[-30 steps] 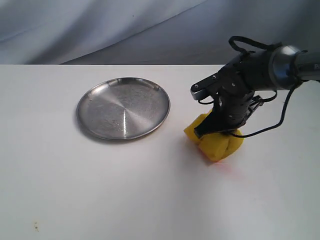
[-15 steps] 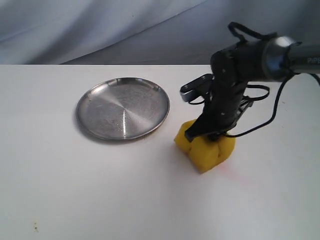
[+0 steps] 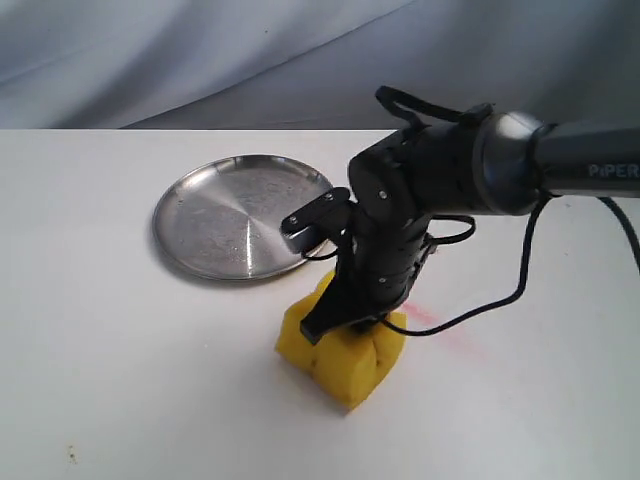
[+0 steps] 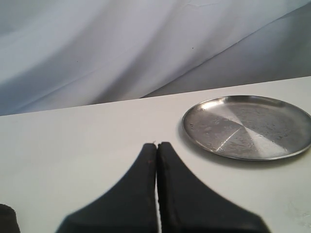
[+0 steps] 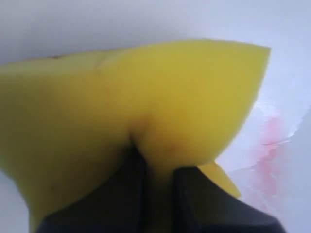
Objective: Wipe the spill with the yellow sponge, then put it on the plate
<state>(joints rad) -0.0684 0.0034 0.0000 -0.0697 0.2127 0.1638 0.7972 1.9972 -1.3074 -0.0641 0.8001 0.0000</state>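
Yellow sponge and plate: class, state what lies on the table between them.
Nothing but a bare strip of table separates the yellow sponge from the plate, seen in the exterior view.

- yellow sponge (image 3: 342,362): bright yellow, with a few small darker flecks.
- plate (image 3: 240,215): shiny silver, with fine brush marks and pale wedge-shaped glints.
- spill (image 3: 437,319): faint pink-red streak, paler at its edges.
- counter (image 3: 120,350): plain white.
- right gripper (image 3: 345,318), left gripper (image 4: 156,160): black.
- backdrop (image 3: 200,50): blue-grey, shaded in soft bands.
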